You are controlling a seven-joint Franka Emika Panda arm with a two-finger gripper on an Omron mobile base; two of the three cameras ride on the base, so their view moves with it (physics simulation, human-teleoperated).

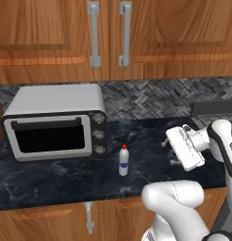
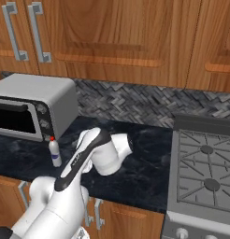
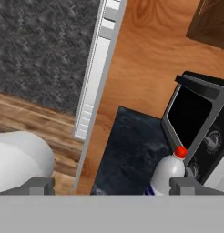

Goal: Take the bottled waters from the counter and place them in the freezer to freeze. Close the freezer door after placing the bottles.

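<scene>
Gripper (image 3: pixel 111 185): 2-finger type, on the white arm. Jaws spread wide, at about their fullest; nothing between them, nothing touched. In the hand view the 2 dark fingertips (image 3: pixel 40 185) rise far apart at the bottom. In the left base view the hand hangs above the counter, to the right of the bottle and well apart from it, turned toward the bottle's side of the counter.

White bottle (image 1: pixel 123 161): 1 item, small and slim, white body, red cap, a faint bluish label on the lower body. Upright on the counter. Stands just in front of the toaster oven's right front corner, near its knobs, not touching it. In the hand view it appears low and right of centre, close to the right fingertip in the picture, seen mostly through the gap between the jaws. In the right base view it shows just left of the arm.

Counter (image 1: pixel 52 174): dark blue-black marbled slab; brown wooden cabinets with grey handles below.

Toaster oven (image 1: pixel 54 120): grey box, black window, 3 knobs in a column at the right of its face; sits on the counter's left part, against the backsplash.

Backsplash (image 1: pixel 151 99): grey herringbone tile.

Upper cabinets (image 1: pixel 160 33): brown wood, 2 grey bar handles.

Stove (image 2: pixel 205 172): grey, with grated burners, to the right of the counter.
</scene>
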